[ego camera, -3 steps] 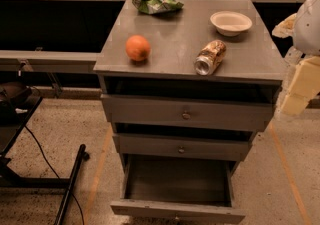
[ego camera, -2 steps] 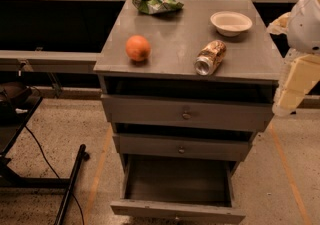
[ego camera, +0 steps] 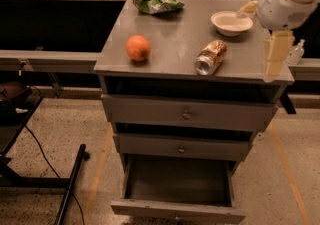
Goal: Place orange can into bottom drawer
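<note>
While orange can lies atop cabinet, jaws hang rightward, not touching it; spread unclear.

High frontal view, gripper fingers upper right

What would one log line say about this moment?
orange can: on its side on cabinet top, unheld | bottom drawer: open | gripper: at cabinet top's right edge, apart from can

Matt grey metal on the cabinet top, faint sheen. The orange can glints, silver end shiny. At three o'clock the gripper looks smooth cream plastic. Dull grey metal on the bottom drawer.
</note>
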You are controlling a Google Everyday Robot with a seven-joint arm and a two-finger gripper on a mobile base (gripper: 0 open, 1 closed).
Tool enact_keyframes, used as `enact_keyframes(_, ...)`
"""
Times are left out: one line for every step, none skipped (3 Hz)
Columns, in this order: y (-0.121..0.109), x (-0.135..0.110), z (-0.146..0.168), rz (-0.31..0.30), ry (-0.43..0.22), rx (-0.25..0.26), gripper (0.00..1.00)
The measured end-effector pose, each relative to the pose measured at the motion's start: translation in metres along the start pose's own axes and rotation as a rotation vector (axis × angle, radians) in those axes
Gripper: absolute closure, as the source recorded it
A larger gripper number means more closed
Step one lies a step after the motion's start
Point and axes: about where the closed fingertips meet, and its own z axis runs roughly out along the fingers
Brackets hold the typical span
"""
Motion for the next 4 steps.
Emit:
enact_keyframes(-0.048,-0.005,0.020,-0.120,0.024,0.038,0.00)
enact_keyframes(-0.051,-0.006,0.021,-0.121,0.021,0.045,0.00)
enact_keyframes(-0.051,-0.006,0.021,-0.121,0.021,0.045,0.00)
enact_keyframes(-0.056,-0.010,0.034,-0.217,0.016,0.016,0.00)
